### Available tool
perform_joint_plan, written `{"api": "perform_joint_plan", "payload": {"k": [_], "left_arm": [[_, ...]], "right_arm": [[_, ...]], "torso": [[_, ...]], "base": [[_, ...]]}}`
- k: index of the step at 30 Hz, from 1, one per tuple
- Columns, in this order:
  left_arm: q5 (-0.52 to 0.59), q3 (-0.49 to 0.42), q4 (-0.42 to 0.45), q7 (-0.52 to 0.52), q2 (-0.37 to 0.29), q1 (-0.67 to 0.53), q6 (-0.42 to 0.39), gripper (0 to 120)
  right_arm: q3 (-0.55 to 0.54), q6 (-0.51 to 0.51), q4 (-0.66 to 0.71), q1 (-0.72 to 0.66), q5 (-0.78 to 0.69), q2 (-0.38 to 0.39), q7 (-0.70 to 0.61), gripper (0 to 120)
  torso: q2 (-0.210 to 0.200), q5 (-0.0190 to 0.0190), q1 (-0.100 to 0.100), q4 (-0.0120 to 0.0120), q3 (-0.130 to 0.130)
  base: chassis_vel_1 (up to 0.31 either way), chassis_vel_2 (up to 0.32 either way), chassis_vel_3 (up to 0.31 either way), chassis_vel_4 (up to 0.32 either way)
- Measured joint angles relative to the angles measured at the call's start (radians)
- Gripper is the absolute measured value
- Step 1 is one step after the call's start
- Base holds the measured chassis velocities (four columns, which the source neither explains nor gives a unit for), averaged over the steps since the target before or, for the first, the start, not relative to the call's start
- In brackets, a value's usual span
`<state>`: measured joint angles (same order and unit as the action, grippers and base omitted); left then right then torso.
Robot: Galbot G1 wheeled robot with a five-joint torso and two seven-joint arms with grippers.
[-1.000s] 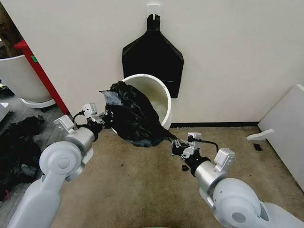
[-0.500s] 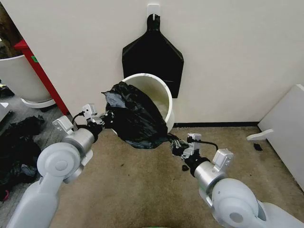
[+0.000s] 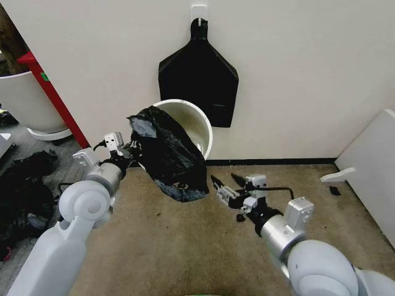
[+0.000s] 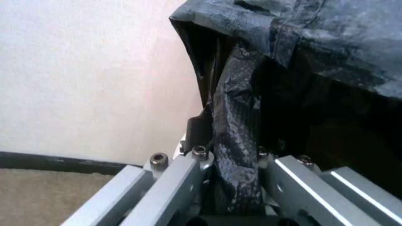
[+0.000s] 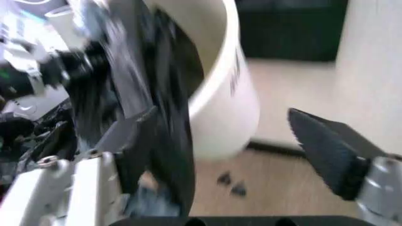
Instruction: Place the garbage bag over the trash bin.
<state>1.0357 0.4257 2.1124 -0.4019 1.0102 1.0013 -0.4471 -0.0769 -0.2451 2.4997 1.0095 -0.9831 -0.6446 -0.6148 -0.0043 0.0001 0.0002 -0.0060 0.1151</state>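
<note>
My left gripper (image 3: 131,150) sits at the left side of the trash bin (image 3: 199,126), clamped on a twisted fold of the garbage bag (image 3: 170,154); my left wrist view shows that fold pinched between the metal fingers (image 4: 172,186), a grip the head view leaves too small to make out. The bag drapes over the bin's near-left rim and down its outer wall, hiding that side, while the far rim and right inner wall stay bare white. The bin itself tilts toward me, against the wall, below a flat black bag bunch (image 3: 199,77) hanging there. To the right, my right gripper (image 3: 226,184) hovers high over the carpet (image 3: 185,240), spread wide and holding nothing, just beside the bag's hanging lower edge. In the right wrist view a dark toothed finger (image 5: 326,150) stands clear of the bin, and motion blur smears the bag.
</note>
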Motion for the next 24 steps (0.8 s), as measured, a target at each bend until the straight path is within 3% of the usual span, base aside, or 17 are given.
{"api": "perform_joint_plan", "payload": {"k": [6,11,15,17,18,20,24], "left_arm": [[-0.073,-0.032,-0.006,0.008,-0.027,0.0,-0.032,1],[-0.104,-0.059,-0.005,0.006,-0.029,-0.007,-0.048,1],[-0.152,-0.084,-0.002,0.03,-0.033,-0.005,-0.05,1],[-0.158,-0.086,-0.002,0.033,-0.034,-0.004,-0.05,1],[-0.174,-0.091,0.0,0.041,-0.038,-0.002,-0.049,1],[-0.194,-0.093,0.001,0.057,-0.044,0.001,-0.048,1],[-0.222,-0.094,0.004,0.079,-0.048,0.005,-0.041,1]], "right_arm": [[0.047,-0.05,0.003,-0.12,0.039,0.026,0.151,97],[-0.019,-0.108,-0.009,-0.293,-0.02,-0.015,0.193,100],[-0.12,-0.141,-0.071,-0.468,-0.306,-0.105,0.118,100],[-0.123,-0.143,-0.074,-0.478,-0.332,-0.111,0.109,100],[-0.141,-0.153,-0.092,-0.527,-0.452,-0.138,0.059,100],[-0.17,-0.159,-0.128,-0.586,-0.546,-0.168,0.004,100],[-0.213,-0.161,-0.195,-0.667,-0.617,-0.206,-0.047,100]], "torso": [[0.0,0.0,0.0,-0.0001,0.0],[0.0,-0.0001,0.0,-0.0001,0.0],[0.0,0.0,0.0,0.0,0.0],[0.0,-0.0001,0.0,0.0001,0.0],[0.0,-0.0001,0.0,0.0001,0.0],[0.0,-0.0002,0.0,0.0002,0.0],[0.0,-0.0002,0.0,0.0,0.0]], "base": [[0.0,0.0,0.0,0.0],[0.0,0.0,0.0,0.0],[0.0,0.0,0.0,0.0],[0.0,0.0,0.0,0.0],[0.0,0.0,0.0,0.0],[0.0,0.0,0.0,0.0],[0.0,0.0,0.0,0.0]]}}
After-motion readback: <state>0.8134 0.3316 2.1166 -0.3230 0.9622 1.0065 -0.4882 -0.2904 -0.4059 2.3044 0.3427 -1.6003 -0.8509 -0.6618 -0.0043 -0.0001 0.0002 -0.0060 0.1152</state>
